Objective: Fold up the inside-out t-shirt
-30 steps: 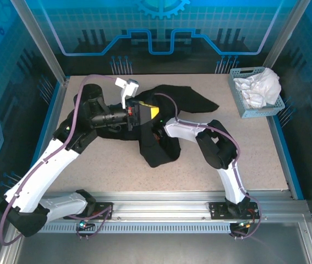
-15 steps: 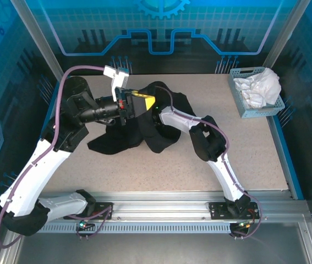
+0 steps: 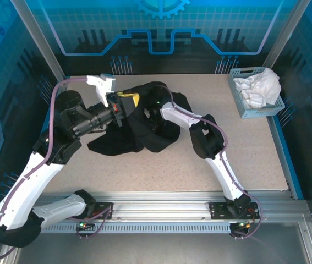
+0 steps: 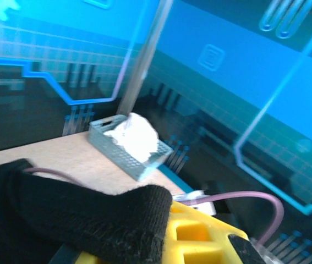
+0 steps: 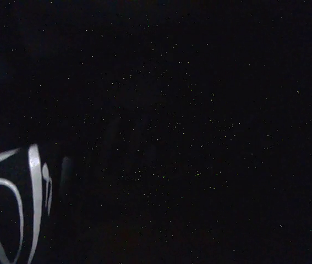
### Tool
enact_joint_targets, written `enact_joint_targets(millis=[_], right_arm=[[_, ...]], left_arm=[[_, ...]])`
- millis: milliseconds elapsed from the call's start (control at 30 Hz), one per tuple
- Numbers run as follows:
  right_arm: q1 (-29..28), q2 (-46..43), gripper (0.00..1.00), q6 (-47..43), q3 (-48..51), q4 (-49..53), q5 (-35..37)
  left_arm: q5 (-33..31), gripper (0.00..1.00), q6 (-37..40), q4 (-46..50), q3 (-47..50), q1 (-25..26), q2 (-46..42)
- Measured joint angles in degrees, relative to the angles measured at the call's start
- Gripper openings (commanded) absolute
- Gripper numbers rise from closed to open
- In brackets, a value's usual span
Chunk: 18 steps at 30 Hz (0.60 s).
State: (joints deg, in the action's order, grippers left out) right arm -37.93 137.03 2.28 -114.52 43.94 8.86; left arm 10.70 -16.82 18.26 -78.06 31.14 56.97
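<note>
One limp, light inside-out t-shirt [image 3: 157, 137], pinched by the shut left gripper [image 3: 129, 103]; right gripper [image 3: 153, 113] closed, buried in folds; best taken at hems

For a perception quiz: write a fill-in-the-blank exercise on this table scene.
The bunched t-shirt at mid-table is ___ in colour.
The white cloth lies in a grey ___.
The left arm's fingers, with shirt cloth draped over them, are ___ in colour.
Missing words: black; basket; yellow.
</note>
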Motion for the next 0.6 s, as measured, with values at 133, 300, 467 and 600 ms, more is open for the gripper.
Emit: enact_joint_targets(millis=[133, 300, 467, 600], right_arm=[[1.5, -9.2, 0.00, -1.3, 12.9, -3.1, -2.9], [1.9, -24.6, 0.00, -3.8, 28.4, -9.1, -5.9], [1.9, -35.5, 0.00, -6.6, 39.3, -14.6, -7.9], [1.9, -38.4, 0.00, -8.7, 44.7, -17.2, -9.6]], left_arm=[[-6.1, 0.00, 0.3, 0.8, 2.7, -5.7, 0.4], [-11.4, 0.00, -1.2, 0.8, 6.8, -15.8, 2.2], [-14.4, 0.00, -3.0, -0.5, 9.3, -19.8, 3.1], [-15.2, 0.00, -4.8, -2.6, 10.8, -20.2, 4.0]])
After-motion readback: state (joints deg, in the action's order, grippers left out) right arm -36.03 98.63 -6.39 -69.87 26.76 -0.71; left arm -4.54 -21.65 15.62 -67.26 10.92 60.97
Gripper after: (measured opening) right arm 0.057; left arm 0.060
